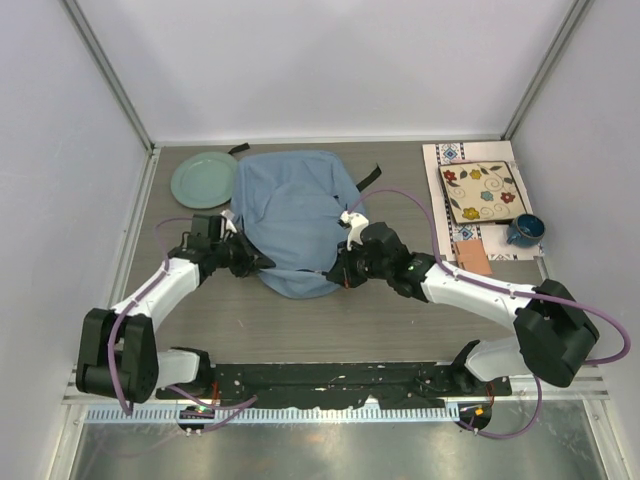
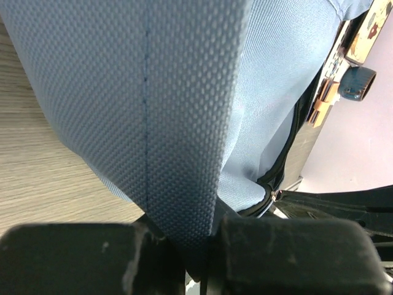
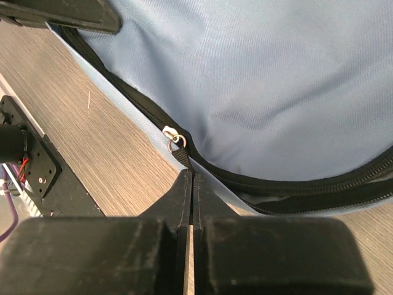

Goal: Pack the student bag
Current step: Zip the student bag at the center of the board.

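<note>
The student bag (image 1: 290,210), a soft light-blue backpack, lies flat in the middle of the table with its black zipper (image 3: 258,184) along the near edge. My left gripper (image 1: 250,258) is at the bag's near left edge. In the left wrist view, that left gripper (image 2: 195,236) is shut on a fold of the blue fabric (image 2: 178,123). My right gripper (image 1: 345,270) is at the near right edge. Seen from the right wrist, the right gripper (image 3: 191,184) is shut on the black zipper pull tab (image 3: 180,155), just below its metal ring.
A pale green plate (image 1: 203,180) sits left of the bag at the back. On the right, a patterned placemat (image 1: 445,160) holds a floral square plate (image 1: 482,191), a blue mug (image 1: 524,231) and a small orange item (image 1: 473,258). Black straps (image 1: 368,178) stick out behind the bag.
</note>
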